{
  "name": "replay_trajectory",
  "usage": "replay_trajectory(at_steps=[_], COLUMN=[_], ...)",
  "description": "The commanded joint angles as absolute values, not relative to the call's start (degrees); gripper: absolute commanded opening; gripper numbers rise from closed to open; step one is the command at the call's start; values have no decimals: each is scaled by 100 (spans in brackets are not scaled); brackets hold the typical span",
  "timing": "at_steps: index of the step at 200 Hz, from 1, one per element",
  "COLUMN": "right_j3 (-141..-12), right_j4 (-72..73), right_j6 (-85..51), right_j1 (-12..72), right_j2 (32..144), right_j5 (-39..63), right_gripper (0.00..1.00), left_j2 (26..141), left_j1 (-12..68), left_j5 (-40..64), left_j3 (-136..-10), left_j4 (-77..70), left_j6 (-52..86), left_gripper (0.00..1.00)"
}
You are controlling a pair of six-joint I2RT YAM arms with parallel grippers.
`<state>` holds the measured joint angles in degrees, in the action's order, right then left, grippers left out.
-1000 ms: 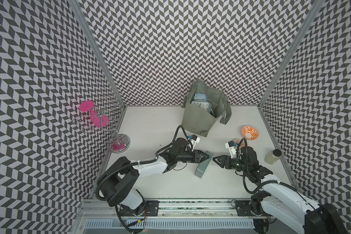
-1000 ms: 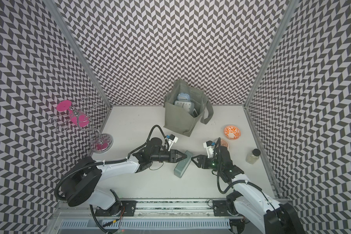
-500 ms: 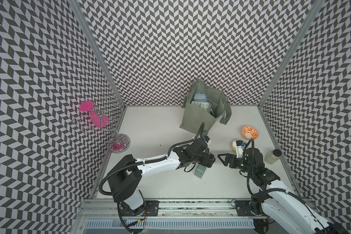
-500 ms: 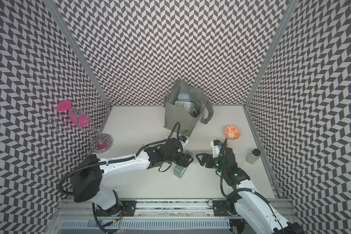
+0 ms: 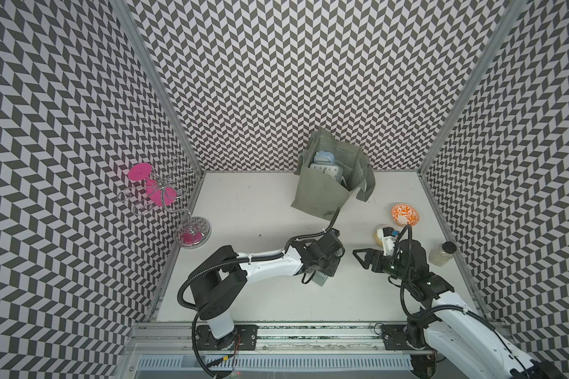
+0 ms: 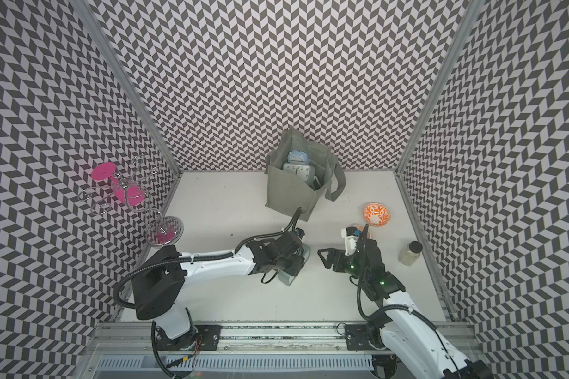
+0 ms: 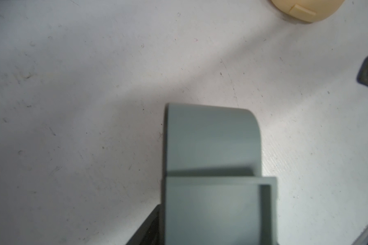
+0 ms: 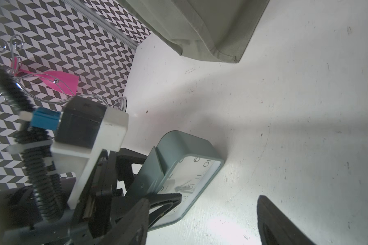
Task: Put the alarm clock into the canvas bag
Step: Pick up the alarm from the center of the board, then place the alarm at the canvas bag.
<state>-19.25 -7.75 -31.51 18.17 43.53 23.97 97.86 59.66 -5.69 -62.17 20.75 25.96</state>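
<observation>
The alarm clock [image 8: 185, 169], a grey-green box with a white face, rests on the table's middle. In both top views only its ends show [image 5: 321, 280] [image 6: 304, 252] from under my left gripper [image 5: 326, 262]. That gripper comes down over the clock, one finger [image 8: 166, 198] flat on the face and one behind the back; it is shut on the clock [image 7: 212, 144]. My right gripper [image 5: 361, 261] [image 8: 204, 203] hangs open just right of the clock, touching nothing. The canvas bag [image 5: 319, 197] [image 6: 289, 193] stands open at the back, apart from both.
Pale blue things with numerals [image 5: 326, 170] sit inside the bag. An orange patterned dish [image 5: 404, 215], a cream round object [image 5: 380, 234] and a small jar [image 5: 442, 254] lie at the right. A wire stand with pink glasses [image 5: 165, 197] is at the left wall.
My left gripper swung from the clock's left side to above it, opened wide, then closed round it. The right arm drew back to the right and widened its jaws.
</observation>
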Motion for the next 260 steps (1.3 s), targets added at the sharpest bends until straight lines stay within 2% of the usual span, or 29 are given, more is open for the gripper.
replay_trajectory(at_steps=[1, 40, 70, 103, 155, 170, 197, 215, 260], right_j3=[-2215, -2716, -3288, -4122, -5704, -6141, -6884, -7198, -7985], right_j4=[-563, -459, -493, -637, -1025, -1033, -1132, -1082, -1287], right_j6=[-3165, -2901, -2754, -2706, -2505, -2516, -2458, -2419, -2270], right_j1=[1780, 1775, 1775, 1776, 1628, 1455, 1230, 1131, 1046], right_j2=[4403, 4526, 4526, 4723, 5600, 6008, 6876, 7297, 8420], right_j5=[2390, 2659, 2652, 2363, 1705, 1684, 1713, 1616, 1553], right_gripper=[78, 77, 77, 77, 76, 76, 64, 60, 60], left_j2=[9414, 8569, 7823, 7589, 8749, 9200, 10076, 10507, 11170], left_j1=[5985, 5732, 5259, 4807, 4182, 3924, 3528, 3368, 3097], left_j5=[-937, -1274, -971, -826, -241, 198, 849, 1258, 2089], left_j3=[-6389, -6480, -6573, -7211, -9305, -9847, -10887, -11285, -11751], left_j4=[2197, 1955, 959, 7, 185, 305, 751, 813, 556], left_j6=[2568, 2278, 1752, 1210, 773, 790, 791, 703, 536], left_gripper=[47, 40, 35, 32, 34, 34, 32, 31, 29])
